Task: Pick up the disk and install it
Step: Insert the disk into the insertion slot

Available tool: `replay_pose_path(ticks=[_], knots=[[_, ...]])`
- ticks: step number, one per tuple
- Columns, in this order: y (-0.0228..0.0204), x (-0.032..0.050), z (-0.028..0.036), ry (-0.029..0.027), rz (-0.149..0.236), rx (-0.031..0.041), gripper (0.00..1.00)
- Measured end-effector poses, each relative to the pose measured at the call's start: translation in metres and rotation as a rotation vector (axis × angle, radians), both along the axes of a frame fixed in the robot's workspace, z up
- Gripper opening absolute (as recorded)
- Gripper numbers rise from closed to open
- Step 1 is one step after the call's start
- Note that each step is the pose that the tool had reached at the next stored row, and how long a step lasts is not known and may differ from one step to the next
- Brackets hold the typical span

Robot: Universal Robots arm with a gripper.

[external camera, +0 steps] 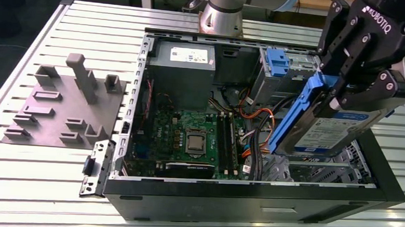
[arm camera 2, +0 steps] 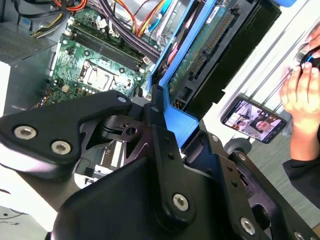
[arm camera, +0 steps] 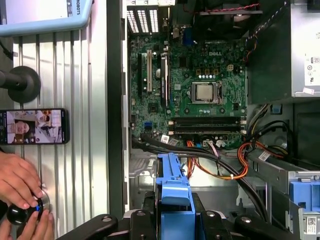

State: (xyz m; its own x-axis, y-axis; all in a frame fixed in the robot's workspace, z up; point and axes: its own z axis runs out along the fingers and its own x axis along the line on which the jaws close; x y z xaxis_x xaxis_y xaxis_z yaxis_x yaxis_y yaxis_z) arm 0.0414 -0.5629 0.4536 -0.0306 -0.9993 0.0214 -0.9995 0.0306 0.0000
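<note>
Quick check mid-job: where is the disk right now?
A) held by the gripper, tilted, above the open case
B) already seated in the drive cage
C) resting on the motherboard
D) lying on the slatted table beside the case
A: in the exterior view the gripper is shut on the disk, which hangs tilted over the open computer case.

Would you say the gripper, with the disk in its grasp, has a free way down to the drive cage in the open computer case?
Probably yes: the gripper holds the disk tilted right above the drive cage, with the case side off, though orange cables run close by.

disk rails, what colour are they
Blue, clearest in the exterior view on the disk held by the gripper.
</note>
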Motion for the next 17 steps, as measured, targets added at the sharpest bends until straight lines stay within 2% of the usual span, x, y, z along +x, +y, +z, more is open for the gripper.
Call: replay_pose_path(ticks=[3, 11, 17], knots=[[0.0000, 0.0079, -0.0003, 0.0000, 0.000, -0.0002, 0.36], [0.0000, 0.0228, -0.0021, 0.0001, 0.000, -0.0003, 0.36], [0.0000, 0.0291, -0.0061, 0.0001, 0.004, -0.0002, 0.36]])
